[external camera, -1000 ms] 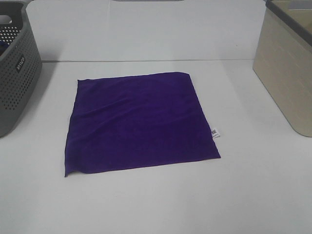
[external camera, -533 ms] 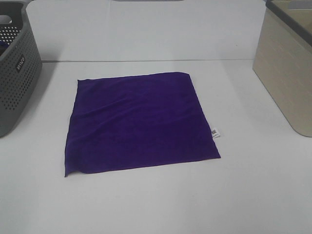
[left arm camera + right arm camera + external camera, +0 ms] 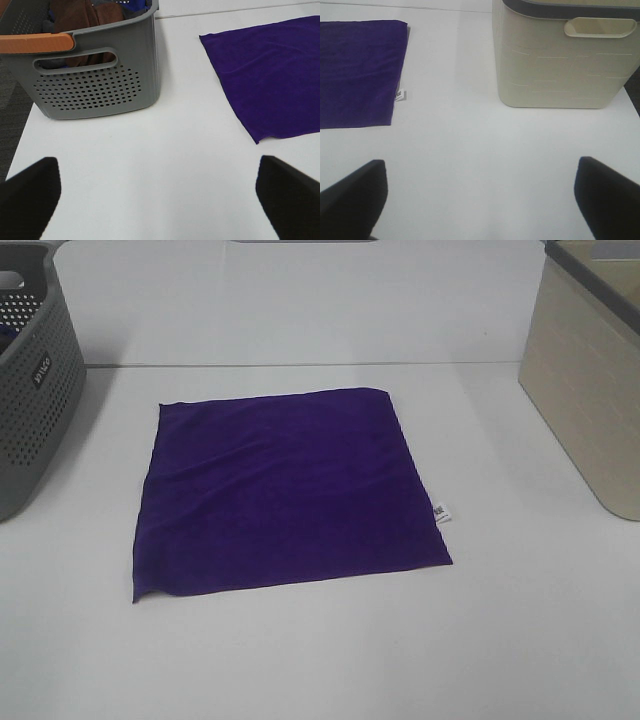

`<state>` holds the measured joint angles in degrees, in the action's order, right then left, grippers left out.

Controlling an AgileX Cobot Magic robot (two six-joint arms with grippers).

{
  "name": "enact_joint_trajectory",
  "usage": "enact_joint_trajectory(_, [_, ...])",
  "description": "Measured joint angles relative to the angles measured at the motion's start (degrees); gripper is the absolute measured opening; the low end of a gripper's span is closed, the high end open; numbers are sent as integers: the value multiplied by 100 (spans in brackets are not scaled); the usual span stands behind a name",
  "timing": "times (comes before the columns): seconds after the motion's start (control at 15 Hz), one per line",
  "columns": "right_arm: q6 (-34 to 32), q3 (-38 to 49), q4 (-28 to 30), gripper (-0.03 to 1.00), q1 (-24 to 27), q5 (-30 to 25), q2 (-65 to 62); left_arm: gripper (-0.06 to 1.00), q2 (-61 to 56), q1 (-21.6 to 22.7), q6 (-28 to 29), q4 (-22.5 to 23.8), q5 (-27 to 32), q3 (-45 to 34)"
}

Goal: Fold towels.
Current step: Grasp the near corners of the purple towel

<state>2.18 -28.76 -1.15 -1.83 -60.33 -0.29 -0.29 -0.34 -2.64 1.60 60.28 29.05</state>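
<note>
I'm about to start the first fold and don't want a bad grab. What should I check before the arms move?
1. Towel spread flat and unfolded on the table: ok.
2. Towel edges apart from the grey basket and the beige basket: ok.
3. Left gripper open and empty: ok.
4. Right gripper open and empty: ok.
5. White tag in view at the towel's edge: ok.

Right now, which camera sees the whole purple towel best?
The exterior high view: the towel lies spread flat there, with all four corners showing. The left wrist view catches only one part with two corners, cut off by the picture's edge. The right wrist view shows just the side with the white tag.
</note>
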Motion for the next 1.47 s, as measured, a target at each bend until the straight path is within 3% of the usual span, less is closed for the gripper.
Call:
enact_joint_trajectory(0.53, [6, -120, -40, 98, 0, 17, 120, 99, 34, 0, 34, -11, 11, 29])
enact_joint_trajectory(0.67, [-57, -521, -275, 98, 0, 17, 922, 95, 756, 0, 367, 6, 407, 498])
enact_joint_trajectory(0.73, [-92, -900, -407, 98, 0, 23, 1868, 93, 1587, 0, 498, 138, 802, 928])
enact_joint_trajectory(0.87, [-138, -1948, -539, 98, 0, -138, 3959, 90, 3398, 0, 567, 493, 905, 1673])
enact_joint_trajectory(0.93, [-138, -2384, -561, 98, 0, -212, 4945, 90, 3713, 0, 567, 521, 905, 1805])
enact_joint_trajectory(1.0, [-29, -2945, -573, 98, 0, -206, 6406, 90, 4979, 0, 567, 544, 619, 2005])
enact_joint_trajectory(1.13, [166, -3466, -602, 98, 0, -195, 7655, 90, 6010, 0, 567, 521, 23, 2017])
enact_joint_trajectory(1.33, [539, -3633, -922, 98, 0, -74, 8600, 88, 7070, 0, 315, 11, -309, 2017])
enact_joint_trajectory(1.47, [1261, -3633, -1490, 98, 0, 292, 9036, 88, 7786, 0, -229, -922, -808, 2017])
